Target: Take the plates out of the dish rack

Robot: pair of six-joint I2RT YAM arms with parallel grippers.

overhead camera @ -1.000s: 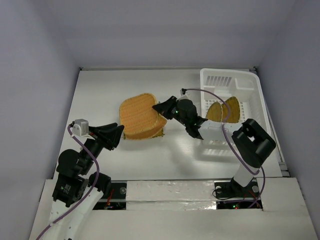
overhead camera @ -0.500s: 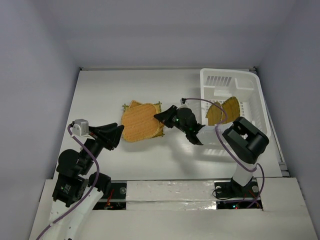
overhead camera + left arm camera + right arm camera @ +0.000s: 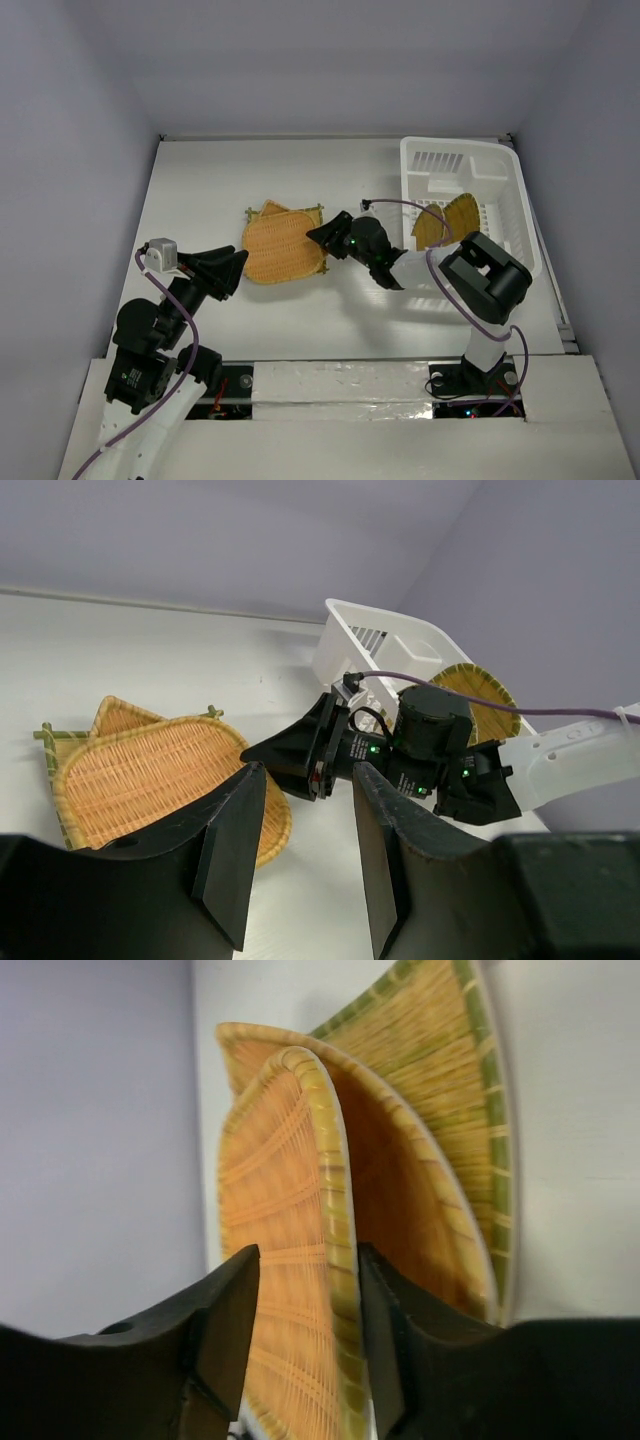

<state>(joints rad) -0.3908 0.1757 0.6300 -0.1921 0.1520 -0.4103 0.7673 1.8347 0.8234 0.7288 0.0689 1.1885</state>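
A rounded tan-orange plate [image 3: 282, 248] lies on a stack of plates left of the table's middle, with a green-edged square plate [image 3: 258, 212] at the bottom. My right gripper [image 3: 318, 232] is at that stack's right edge. In the right wrist view its jaws [image 3: 305, 1260] stand open on either side of the top plate's rim [image 3: 330, 1190], with a gap at the left finger. Two more plates [image 3: 445, 222] stand on edge in the white dish rack [image 3: 460, 160]. My left gripper [image 3: 308, 775] hovers open and empty near the stack's front left.
The right arm's purple cable [image 3: 400, 205] loops over the left part of the dish rack. The rack sits at the table's far right corner, near the right wall. The left arm's elbow [image 3: 160, 255] is at the near left.
The right gripper has lowered the tilted plate flat onto the stack, and its jaws have spread apart from the rim. The left arm has not moved.
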